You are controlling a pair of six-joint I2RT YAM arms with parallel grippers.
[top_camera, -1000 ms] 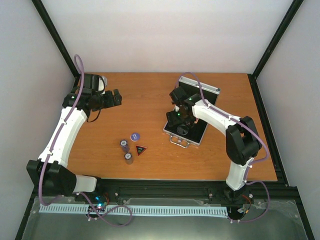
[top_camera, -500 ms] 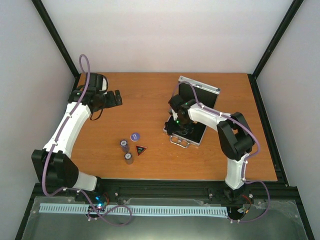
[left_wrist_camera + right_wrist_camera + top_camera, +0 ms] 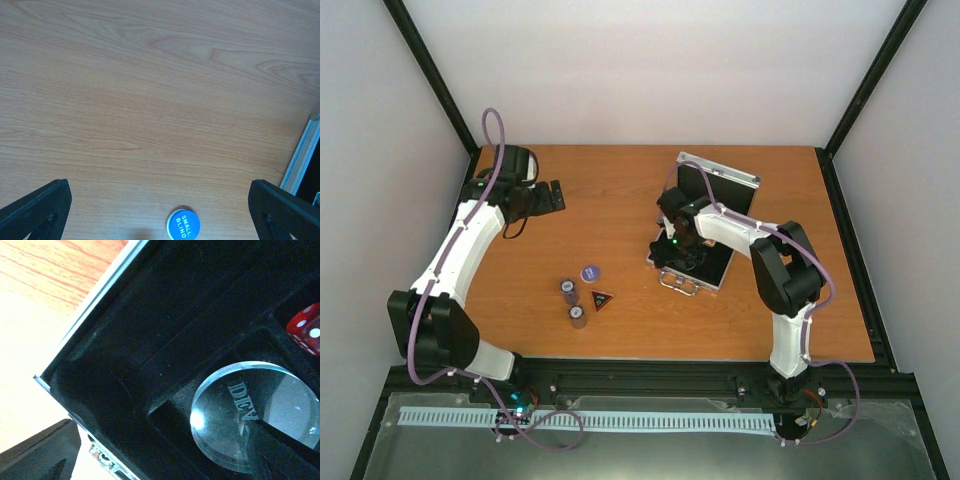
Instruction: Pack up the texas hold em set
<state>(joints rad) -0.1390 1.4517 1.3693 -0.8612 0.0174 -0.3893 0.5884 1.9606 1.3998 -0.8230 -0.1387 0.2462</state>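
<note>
**Current state.** The silver case (image 3: 730,188) lies open at centre right of the top view. The right gripper (image 3: 686,252) hangs low over its black-lined base, jaws spread and clamping nothing. In the right wrist view, a clear disc (image 3: 255,415) rests in the lining at lower right and appears tilted across a recess edge. A red die (image 3: 306,326) sits at the right edge. The left gripper (image 3: 548,196) hovers at upper left, jaws fully spread and empty. A blue token (image 3: 590,272), two chip stacks (image 3: 569,290) and a triangular token (image 3: 602,299) stand on the table (image 3: 620,200) at lower centre, well apart from the case.

**Likely hazards.**
- An unseated disc would probably block the lid.
- Fingers low in the base may snag the lining and drag the case.
- The loose pieces stand close together, so wide jaws descending on one may topple a stack.
- The flat token offers little edge, so the fingers may slip off it.
</note>
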